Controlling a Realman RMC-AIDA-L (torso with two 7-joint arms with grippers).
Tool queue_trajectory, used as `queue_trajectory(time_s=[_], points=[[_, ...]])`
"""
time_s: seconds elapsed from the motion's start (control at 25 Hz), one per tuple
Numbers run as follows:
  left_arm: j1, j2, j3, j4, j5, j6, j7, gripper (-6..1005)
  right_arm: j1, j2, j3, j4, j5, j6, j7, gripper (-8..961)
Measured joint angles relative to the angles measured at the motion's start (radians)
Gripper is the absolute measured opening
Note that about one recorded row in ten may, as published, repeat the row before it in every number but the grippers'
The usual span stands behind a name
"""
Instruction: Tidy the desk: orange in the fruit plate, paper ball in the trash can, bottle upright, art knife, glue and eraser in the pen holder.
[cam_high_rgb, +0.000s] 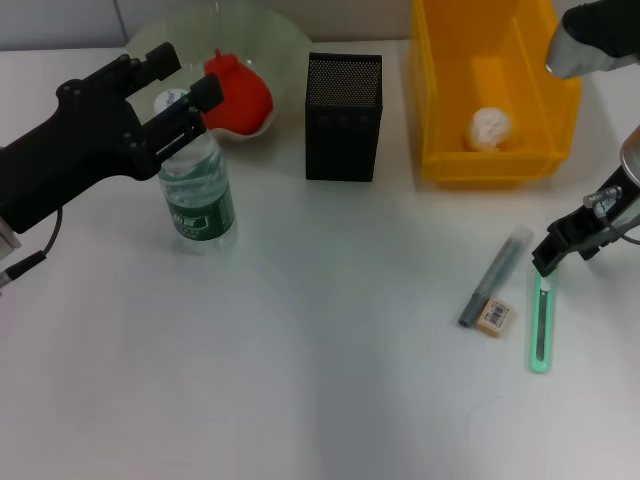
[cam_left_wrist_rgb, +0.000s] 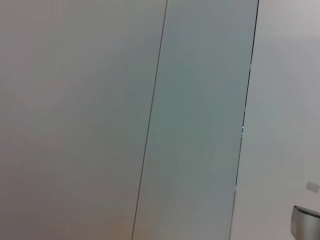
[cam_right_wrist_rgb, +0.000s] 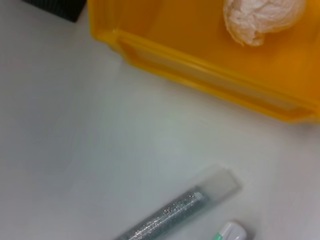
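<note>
Head view, left gripper (cam_high_rgb: 183, 105): fingers either side of the upright bottle (cam_high_rgb: 197, 192) neck; grip uncertain.
Head view, right gripper (cam_high_rgb: 562, 245): at the green art knife (cam_high_rgb: 541, 325) top end; fingers' state unclear.
Head view, surroundings: glue (cam_high_rgb: 495, 277) and eraser (cam_high_rgb: 494, 316) at 9 o'clock of the knife; black pen holder (cam_high_rgb: 343, 117) at 12; orange (cam_high_rgb: 238, 95) in the fruit plate (cam_high_rgb: 290, 40) at 11; white table (cam_high_rgb: 300, 380).
Left wrist view: pale wall panels (cam_left_wrist_rgb: 195, 120) only.
Right wrist view: paper ball (cam_right_wrist_rgb: 260, 17) in yellow trash can (cam_right_wrist_rgb: 200, 55).

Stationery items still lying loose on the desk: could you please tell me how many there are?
3, all on the right side near the right gripper: the glue stick, the eraser touching its lower end, and the green art knife just right of them. None appears hidden.
</note>
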Motion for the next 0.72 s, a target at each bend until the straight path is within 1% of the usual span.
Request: queue_trajectory(time_s=[0.2, 0.72], points=[[0.000, 0.000, -0.001, -0.004, -0.003, 0.001, 0.000, 600, 0.003, 0.000, -0.007, 0.004, 0.000, 0.012, 0.001, 593], [-0.005, 0.000, -0.014, -0.032, -0.006, 0.001, 0.011, 600, 0.047, 0.004, -0.009, 0.091, 0.024, 0.049, 0.002, 593]])
